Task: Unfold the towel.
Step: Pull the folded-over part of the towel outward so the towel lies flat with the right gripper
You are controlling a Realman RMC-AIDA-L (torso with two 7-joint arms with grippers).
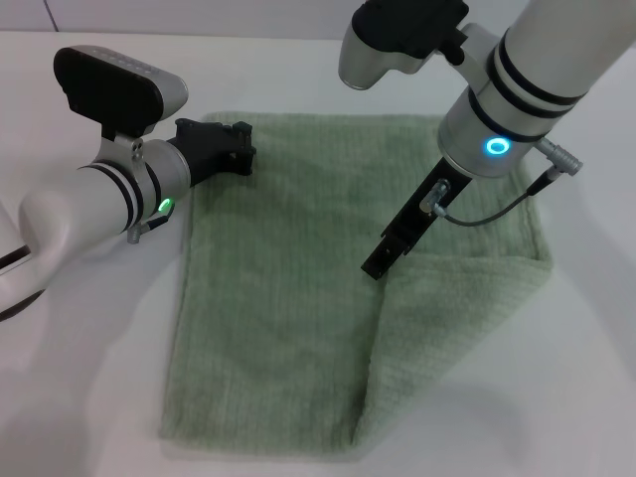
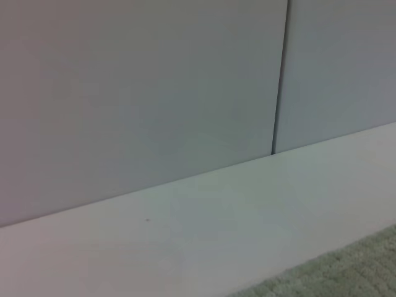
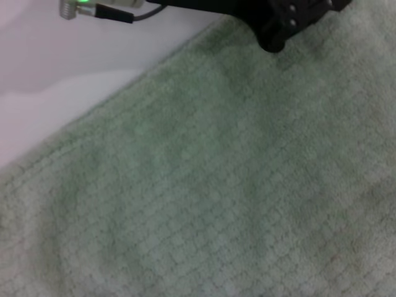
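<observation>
The pale green towel [image 1: 278,288] lies spread on the white table, with its near right part folded over as a triangular flap [image 1: 447,328]. My right gripper [image 1: 378,263] points down at the flap's inner corner and looks shut on the cloth there. My left gripper [image 1: 238,151] rests at the towel's far left corner. In the right wrist view the towel [image 3: 235,185] fills most of the picture, and the left gripper [image 3: 284,28] shows at its far edge. A strip of towel [image 2: 352,269] shows in the left wrist view.
The white table [image 1: 89,378] surrounds the towel on all sides. A grey wall [image 2: 136,93] with a vertical seam stands behind the table. A white part of the robot sits at the left edge [image 1: 15,263].
</observation>
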